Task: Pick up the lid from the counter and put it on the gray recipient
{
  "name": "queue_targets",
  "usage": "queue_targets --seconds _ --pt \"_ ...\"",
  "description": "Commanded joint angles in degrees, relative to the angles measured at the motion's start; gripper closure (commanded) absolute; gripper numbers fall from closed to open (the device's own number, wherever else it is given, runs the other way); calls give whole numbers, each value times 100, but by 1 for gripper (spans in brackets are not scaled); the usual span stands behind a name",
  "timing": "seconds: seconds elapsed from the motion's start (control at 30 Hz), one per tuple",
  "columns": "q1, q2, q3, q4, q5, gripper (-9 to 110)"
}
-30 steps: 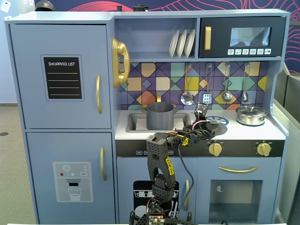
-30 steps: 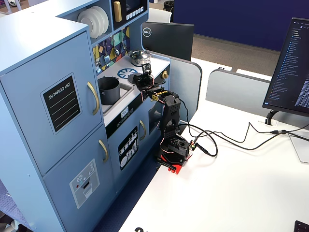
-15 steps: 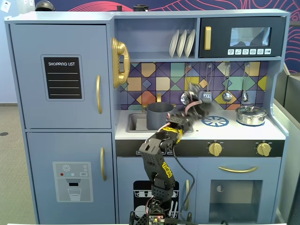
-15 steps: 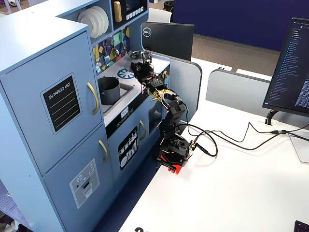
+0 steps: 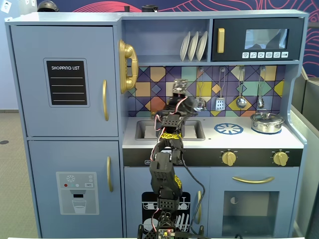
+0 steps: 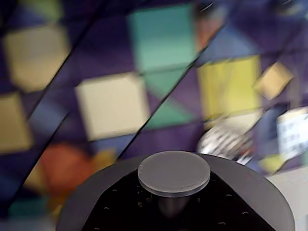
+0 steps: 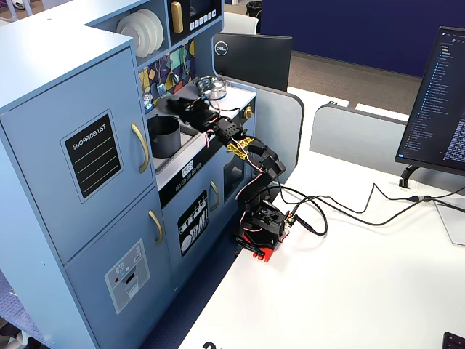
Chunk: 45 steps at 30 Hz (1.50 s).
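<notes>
The lid (image 6: 96, 197) is a dark-gray disc with a round flat knob (image 6: 173, 173). It fills the bottom of the wrist view, facing the coloured tile wall. My gripper (image 7: 186, 106) is shut on the lid (image 7: 168, 102) and holds it tilted in the air, just above and right of the gray pot (image 7: 163, 135) in that fixed view. The pot stands open in the sink at the left end of the counter (image 5: 239, 141). In the front fixed view my gripper (image 5: 180, 90) is raised over the sink (image 5: 143, 130), and the arm hides the pot. My fingers show in the wrist view.
A shiny silver lidded pot (image 5: 267, 122) stands at the right end of the counter, beside the printed burner ring (image 5: 229, 129). Utensils (image 5: 241, 101) hang on the tile wall behind my gripper. A shelf with plates (image 5: 193, 46) is above. Cables (image 7: 341, 207) lie on the white table.
</notes>
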Motion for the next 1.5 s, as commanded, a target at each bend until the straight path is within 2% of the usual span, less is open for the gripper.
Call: queue_targets --seconds 0.0,0.53,1.2,1.23,1.4,1.47 --pt "-343 220 44 -220 -141 102" --pt "-642 -272 536 -817 -387 102" --pt "-483 -290 1125 -1318 -589 102" --pt "-483 -264 1134 -1327 -554 100" --pt "-237 114 1143 -888 -334 63" --pt "-158 431 1143 -554 -299 59"
